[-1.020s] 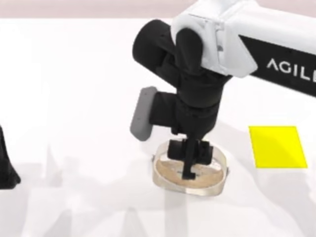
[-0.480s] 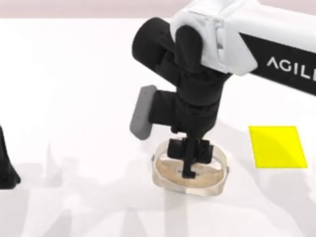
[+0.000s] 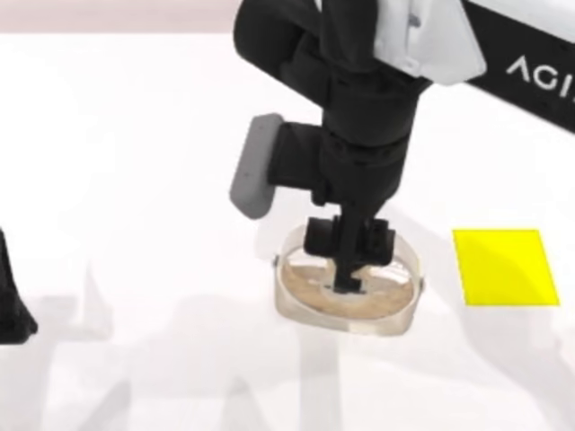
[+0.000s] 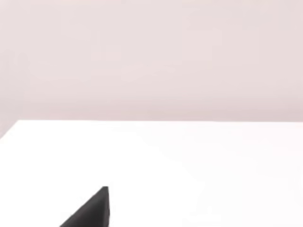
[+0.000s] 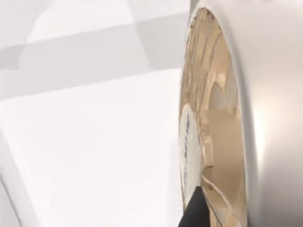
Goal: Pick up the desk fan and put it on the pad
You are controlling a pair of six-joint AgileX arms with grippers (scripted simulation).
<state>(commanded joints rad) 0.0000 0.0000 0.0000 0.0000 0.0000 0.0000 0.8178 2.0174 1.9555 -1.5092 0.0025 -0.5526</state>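
Observation:
The desk fan (image 3: 346,321) is a shallow silver-grey ring with a tan inside, hanging a little above the table at front centre. My right gripper (image 3: 349,285) reaches down into the ring from above and is shut on the fan's rim. In the right wrist view the ring (image 5: 222,118) fills the side of the picture, with one dark fingertip (image 5: 195,208) against its inner face. The pad (image 3: 503,267) is a flat bright yellow square lying to the right of the fan, apart from it. My left arm (image 3: 11,310) is parked at the left edge, its gripper open; one fingertip (image 4: 92,210) shows.
The white table (image 3: 135,180) stretches left and behind the fan. The right arm's black wrist and grey camera housing (image 3: 254,166) hang over the table's middle. Soft shadows lie along the front edge.
The right arm has risen toward the camera with the fan in its grip. The fan has come up off the table and sits slightly farther back. The left arm has not moved.

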